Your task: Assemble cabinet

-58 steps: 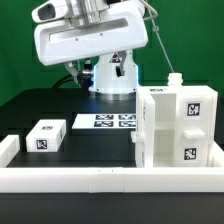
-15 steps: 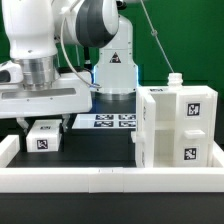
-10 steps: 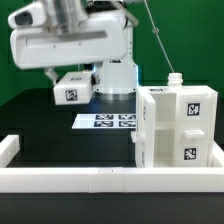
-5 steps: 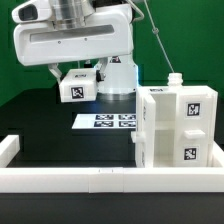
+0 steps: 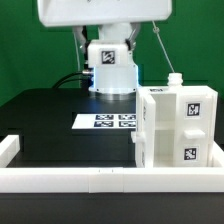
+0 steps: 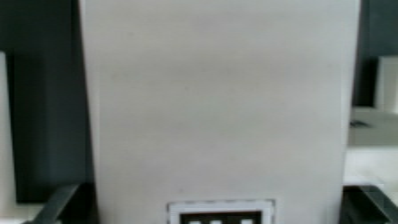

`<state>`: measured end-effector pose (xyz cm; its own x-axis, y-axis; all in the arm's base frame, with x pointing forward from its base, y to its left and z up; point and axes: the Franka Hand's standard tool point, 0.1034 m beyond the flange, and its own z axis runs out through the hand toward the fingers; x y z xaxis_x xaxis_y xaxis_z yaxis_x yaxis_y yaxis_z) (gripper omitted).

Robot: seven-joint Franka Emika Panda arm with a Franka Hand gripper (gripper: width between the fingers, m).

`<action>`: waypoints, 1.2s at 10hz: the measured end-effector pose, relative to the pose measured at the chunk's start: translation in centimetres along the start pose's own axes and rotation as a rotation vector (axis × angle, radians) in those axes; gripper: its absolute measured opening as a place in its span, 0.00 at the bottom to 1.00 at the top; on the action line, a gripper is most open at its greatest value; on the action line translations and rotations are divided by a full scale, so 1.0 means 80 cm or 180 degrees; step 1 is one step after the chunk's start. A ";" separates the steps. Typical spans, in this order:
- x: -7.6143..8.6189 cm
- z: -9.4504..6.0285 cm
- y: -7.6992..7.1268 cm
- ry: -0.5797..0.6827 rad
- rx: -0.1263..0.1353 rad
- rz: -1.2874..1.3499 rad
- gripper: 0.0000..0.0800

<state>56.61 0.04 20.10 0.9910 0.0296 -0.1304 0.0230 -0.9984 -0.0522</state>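
The cabinet (image 5: pixel 175 130), a large white box with black-and-white tags on its faces, stands at the exterior view's right, behind the front rail. My gripper (image 5: pixel 107 42) is high at the top of the exterior view, left of and above the cabinet, shut on a small white drawer block (image 5: pixel 108 58) whose tag faces the camera. In the wrist view the block (image 6: pixel 214 100) fills most of the picture with its tag (image 6: pixel 226 212) at one end. Dark fingers (image 6: pixel 64 198) press on both of its sides.
The marker board (image 5: pixel 108 121) lies flat on the black table (image 5: pixel 50 125) left of the cabinet. A long low white rail (image 5: pixel 80 178) runs along the front, with a raised end at the left (image 5: pixel 8 147). The robot base (image 5: pixel 112 88) stands behind.
My gripper closed on the drawer block on the table at the left, lifted it, and has now carried it higher and toward the exterior view's right.
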 end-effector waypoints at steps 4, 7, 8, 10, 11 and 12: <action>0.001 0.006 -0.001 0.0024 0.0002 0.0022 0.69; 0.012 0.015 -0.041 0.0185 -0.0102 -0.0067 0.69; 0.018 0.016 -0.062 0.0200 -0.0108 -0.0046 0.69; 0.025 0.019 -0.089 0.0210 -0.0105 -0.0002 0.69; 0.024 0.024 -0.096 0.0192 -0.0105 0.0012 0.69; 0.023 0.029 -0.105 0.0174 -0.0100 0.0046 0.69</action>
<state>57.91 8.58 18.03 0.9970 0.0132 -0.0768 0.0118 -0.9997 -0.0195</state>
